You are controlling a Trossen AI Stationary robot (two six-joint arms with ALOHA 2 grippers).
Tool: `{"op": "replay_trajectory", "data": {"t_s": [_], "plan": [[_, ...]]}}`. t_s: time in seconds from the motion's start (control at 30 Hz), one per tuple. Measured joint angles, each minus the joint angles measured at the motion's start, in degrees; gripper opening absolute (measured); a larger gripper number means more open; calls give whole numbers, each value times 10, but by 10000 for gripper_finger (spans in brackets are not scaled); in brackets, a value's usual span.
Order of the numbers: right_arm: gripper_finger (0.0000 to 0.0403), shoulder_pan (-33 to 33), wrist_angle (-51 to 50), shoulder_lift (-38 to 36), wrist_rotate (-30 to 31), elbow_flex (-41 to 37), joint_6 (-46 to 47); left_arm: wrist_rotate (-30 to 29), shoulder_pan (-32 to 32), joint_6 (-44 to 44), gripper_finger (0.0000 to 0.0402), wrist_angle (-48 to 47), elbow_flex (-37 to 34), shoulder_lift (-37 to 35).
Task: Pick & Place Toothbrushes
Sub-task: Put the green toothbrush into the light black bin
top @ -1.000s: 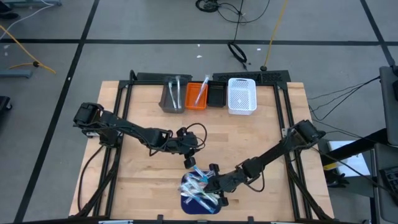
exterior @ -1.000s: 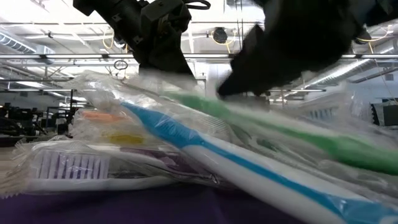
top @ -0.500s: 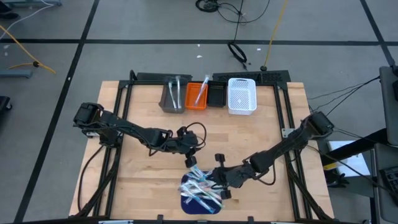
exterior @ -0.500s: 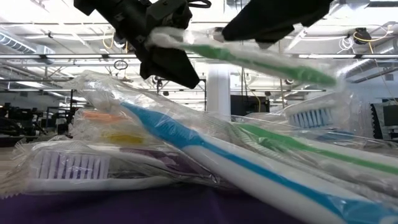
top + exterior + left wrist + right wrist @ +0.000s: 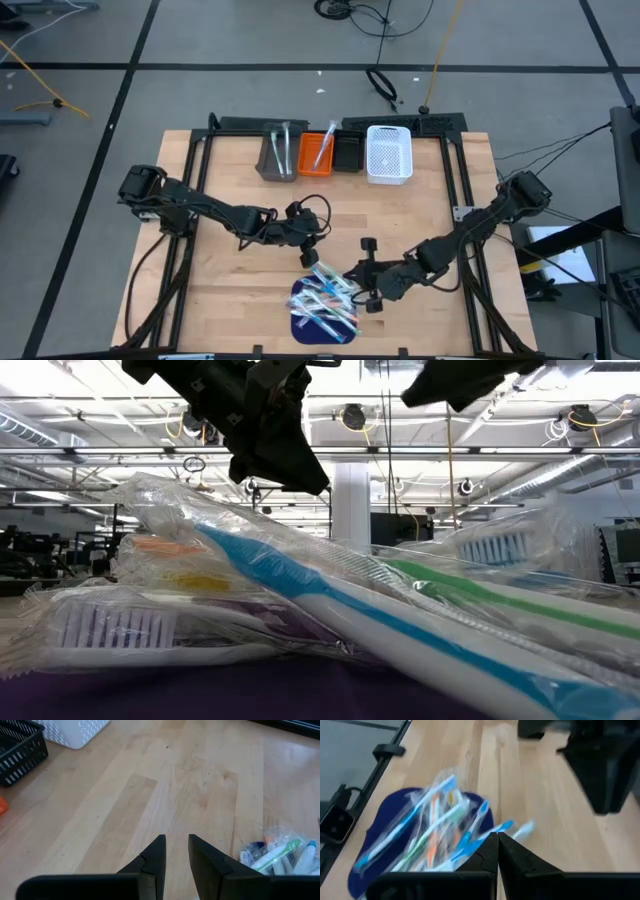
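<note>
A pile of wrapped toothbrushes lies on the dark blue mat near the table's front edge. My right gripper hangs just right of and above the pile, shut on nothing. In the low view only the gripper's dark underside shows at the top. My left gripper hovers over bare wood just beyond the pile's far edge. It is open by a narrow gap, with nothing in it. My right gripper has nothing between its two fingertips. The fingers slant down from the table's right.
Along the far edge stand a grey bin with brushes in it, an orange bin holding one, a black bin and a white bin. Bare wood lies between the bins and the mat.
My right gripper, shut all along, has risen out of the pile and drawn back toward the table's right edge, tipping more level. It holds nothing now. The pile has settled.
</note>
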Motion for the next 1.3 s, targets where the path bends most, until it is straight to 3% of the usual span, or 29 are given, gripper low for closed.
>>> {"op": "replay_trajectory", "data": {"t_s": [0.13, 0.27, 0.47, 0.83, 1.03, 1.3], "plan": [[2, -11, 9, 3, -42, -38, 53, 0, 0, 0, 81, 0, 0, 0], [23, -35, 79, 9, -75, -95, 73, 0, 0, 0, 81, 3, 0, 0], [89, -79, 192, 9, -160, -161, 108, 0, 0, 0, 81, 3, 0, 0], [198, -97, 355, 71, -223, -199, 147, 0, 0, 2, 81, 3, 0, 0], [219, -109, 378, 106, -222, -201, 151, 0, 0, 2, 81, 3, 0, 0], [216, -116, 402, 114, -241, -200, 158, 0, 0, 2, 81, 3, 0, 0]]}}
